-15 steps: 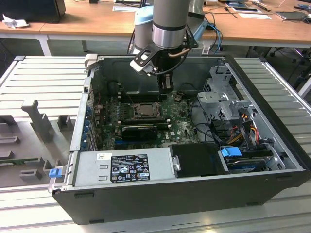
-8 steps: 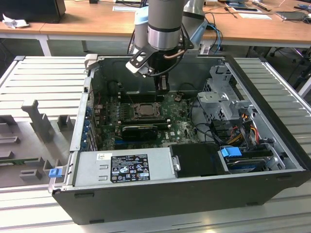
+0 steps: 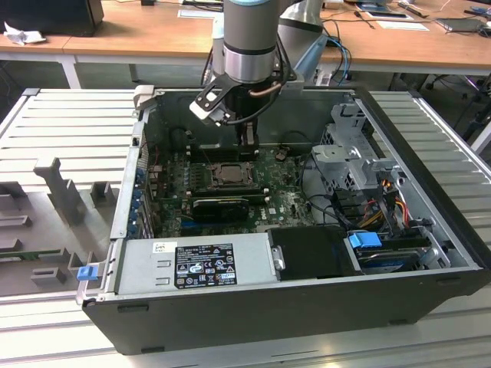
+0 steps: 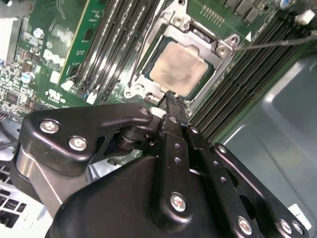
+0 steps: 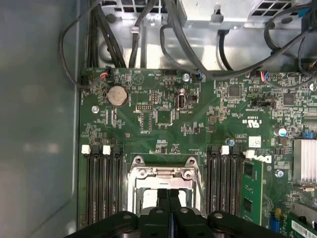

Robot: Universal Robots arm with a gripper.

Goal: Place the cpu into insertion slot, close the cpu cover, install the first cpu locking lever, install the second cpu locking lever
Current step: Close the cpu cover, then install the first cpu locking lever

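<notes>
In the exterior view, the black two-fingered gripper [image 3: 247, 144] on the grey arm hangs inside the open black computer case [image 3: 430, 284]. It is just above the square black metal-rimmed insertion slot [image 3: 228, 175] on the green circuit board [image 3: 288, 201].

In the second wrist view, its slim black fingers [image 4: 173, 114] are pressed together with nothing between them, and their tip is at the slot's edge. The small pale beige-silver square cpu [image 4: 178, 69] sits in the slot. The thin metal cpu cover frame [image 4: 218, 58] lies flat around it.

In the first wrist view, long narrow black memory slots [image 5: 104, 183] flank the slot.
</notes>
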